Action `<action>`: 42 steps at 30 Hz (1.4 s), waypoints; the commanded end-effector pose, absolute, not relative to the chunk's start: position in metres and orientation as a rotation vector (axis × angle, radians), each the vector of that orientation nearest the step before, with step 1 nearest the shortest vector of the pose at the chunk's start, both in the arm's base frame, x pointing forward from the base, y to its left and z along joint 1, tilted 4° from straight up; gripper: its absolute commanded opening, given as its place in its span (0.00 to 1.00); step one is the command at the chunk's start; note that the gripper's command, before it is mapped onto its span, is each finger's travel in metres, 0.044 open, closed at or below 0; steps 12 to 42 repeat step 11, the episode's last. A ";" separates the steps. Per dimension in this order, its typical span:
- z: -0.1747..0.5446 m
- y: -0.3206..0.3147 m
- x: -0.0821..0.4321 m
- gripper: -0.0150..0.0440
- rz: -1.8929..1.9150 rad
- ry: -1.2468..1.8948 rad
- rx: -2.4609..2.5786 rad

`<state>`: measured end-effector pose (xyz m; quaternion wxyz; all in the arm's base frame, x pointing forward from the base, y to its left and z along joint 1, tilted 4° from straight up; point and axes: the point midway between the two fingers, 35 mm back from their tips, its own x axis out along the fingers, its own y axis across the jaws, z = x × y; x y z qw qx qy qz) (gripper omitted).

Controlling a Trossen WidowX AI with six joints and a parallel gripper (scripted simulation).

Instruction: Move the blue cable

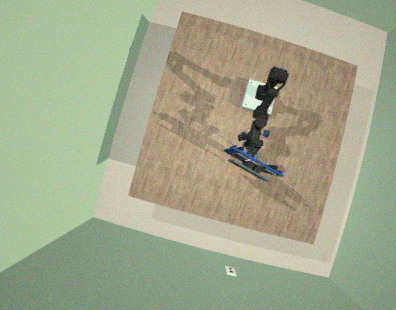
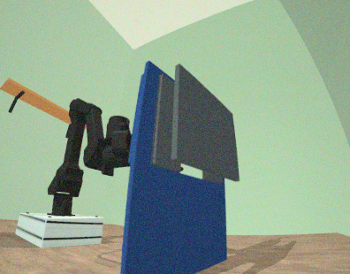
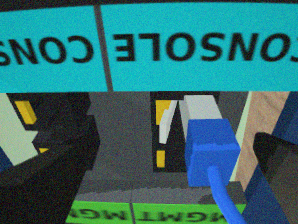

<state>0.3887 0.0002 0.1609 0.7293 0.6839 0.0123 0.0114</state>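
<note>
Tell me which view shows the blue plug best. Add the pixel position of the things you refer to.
The wrist view: it shows the plug (image 3: 212,150) large, with its tab and cable, between the gripper's (image 3: 175,150) open fingers. The top and exterior views show no plug that I can make out.
</note>
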 end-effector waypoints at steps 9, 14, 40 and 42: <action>0.164 0.003 0.381 1.00 0.019 0.030 1.508; 0.164 0.003 0.380 1.00 0.019 0.030 1.508; 0.164 0.003 0.380 1.00 0.019 0.030 1.508; 0.164 0.003 0.380 1.00 0.019 0.030 1.508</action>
